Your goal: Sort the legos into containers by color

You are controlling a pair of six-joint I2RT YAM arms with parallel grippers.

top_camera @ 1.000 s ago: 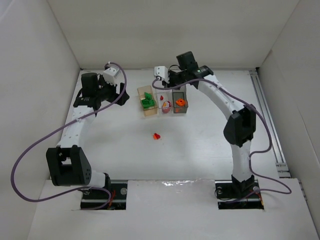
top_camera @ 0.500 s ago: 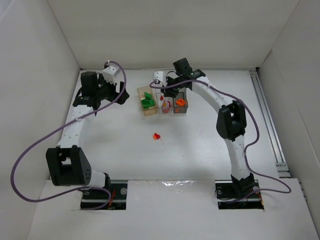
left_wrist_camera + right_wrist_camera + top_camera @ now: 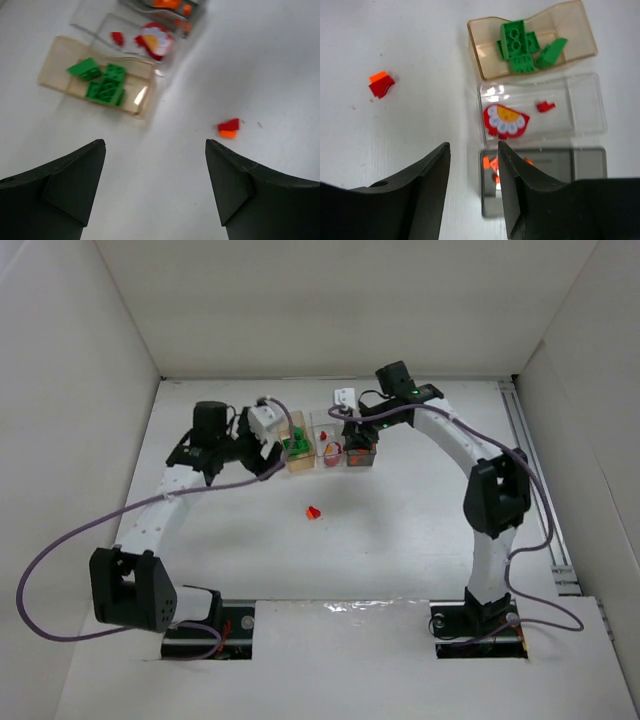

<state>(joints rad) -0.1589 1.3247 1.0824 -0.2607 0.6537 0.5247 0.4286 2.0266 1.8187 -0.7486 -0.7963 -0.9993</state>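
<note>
White table (image 3: pixel 400 530) fills the view, boxed in by plain walls (image 3: pixel 330 310). We see the left fingers (image 3: pixel 60 185) spread wide and empty, hovering to the left of the clear bin (image 3: pixel 580 107). Just beside the clear bin on its left stands the tan bin (image 3: pixel 485 55), holding green bricks (image 3: pixel 520 47). The clear bin itself holds a red flower-printed piece (image 3: pixel 505 121) and a small red brick (image 3: pixel 546 106). Well apart from the clear bin, toward the arm bases, a loose red-and-orange lego (image 3: pixel 382 84) lies on the table. Just right of the clear bin, the grey bin (image 3: pixel 587 165) holds orange pieces (image 3: pixel 492 165); the right fingers (image 3: pixel 410 200) hover over it, slightly parted, gripping nothing.
</note>
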